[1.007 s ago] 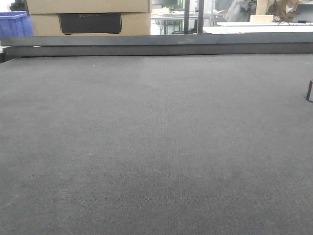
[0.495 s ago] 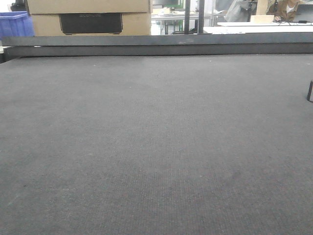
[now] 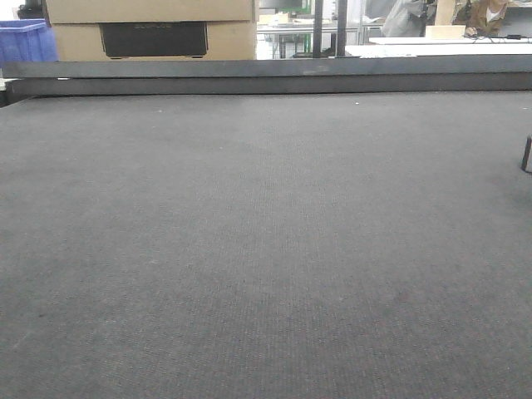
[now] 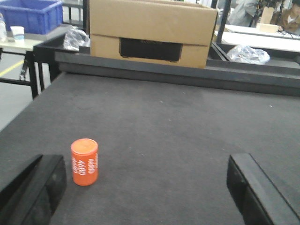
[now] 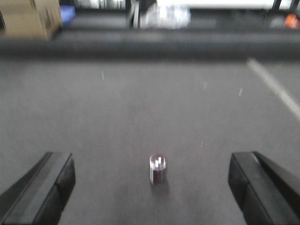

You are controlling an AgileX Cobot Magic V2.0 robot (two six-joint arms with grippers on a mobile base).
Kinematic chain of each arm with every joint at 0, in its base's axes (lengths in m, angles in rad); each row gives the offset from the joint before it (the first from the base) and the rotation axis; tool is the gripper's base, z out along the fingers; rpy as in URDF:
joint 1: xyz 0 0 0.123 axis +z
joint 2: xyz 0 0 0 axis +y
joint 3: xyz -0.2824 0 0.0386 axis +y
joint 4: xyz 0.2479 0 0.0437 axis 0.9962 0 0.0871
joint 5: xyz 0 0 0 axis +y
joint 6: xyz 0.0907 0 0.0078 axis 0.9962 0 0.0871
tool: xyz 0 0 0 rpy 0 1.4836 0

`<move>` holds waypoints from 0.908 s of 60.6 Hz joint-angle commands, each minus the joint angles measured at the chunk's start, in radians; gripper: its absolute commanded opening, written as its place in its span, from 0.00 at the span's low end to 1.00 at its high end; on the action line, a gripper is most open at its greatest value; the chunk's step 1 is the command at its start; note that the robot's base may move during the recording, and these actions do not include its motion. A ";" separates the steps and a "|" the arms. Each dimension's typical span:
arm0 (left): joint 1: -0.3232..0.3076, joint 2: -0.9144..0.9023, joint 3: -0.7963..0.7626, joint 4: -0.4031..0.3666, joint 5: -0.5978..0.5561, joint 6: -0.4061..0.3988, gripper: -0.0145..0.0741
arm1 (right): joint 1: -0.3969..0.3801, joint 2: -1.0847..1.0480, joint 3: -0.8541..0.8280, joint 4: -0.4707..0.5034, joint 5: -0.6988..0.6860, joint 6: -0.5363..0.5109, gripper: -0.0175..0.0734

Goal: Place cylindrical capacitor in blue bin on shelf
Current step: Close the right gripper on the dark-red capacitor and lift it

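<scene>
Dark grey textured matting covers the table [image 3: 266,249], which fills the front view up to a raised dark rail at its far edge. Beyond that rail stands a brown cardboard box [image 3: 150,25] with a dark rectangular cut-out in its front face. The blue bin [image 3: 25,41] sits behind the table at the far left, just beside the box; in the left wrist view it rests on a separate pale surface.

Left gripper [image 4: 143,194]: the black fingers [image 4: 35,190] stand wide apart, low over the matting, holding nothing. An orange cylinder [image 4: 84,161] with white "4680" lettering stands upright on the table just beside the left-hand finger, not touching it.

Right gripper [image 5: 150,187]: the fingers [image 5: 260,185] are likewise spread wide and hold nothing. The cylindrical capacitor [image 5: 158,169], small and dark with a silvery top, stands upright on the table, centred between the two fingers and slightly ahead of them. This view is blurred; finer detail cannot be read.
</scene>
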 commanded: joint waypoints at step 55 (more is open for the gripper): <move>-0.028 0.004 -0.009 -0.016 -0.006 -0.001 0.84 | -0.116 0.980 0.013 -0.034 -1.092 -0.009 0.82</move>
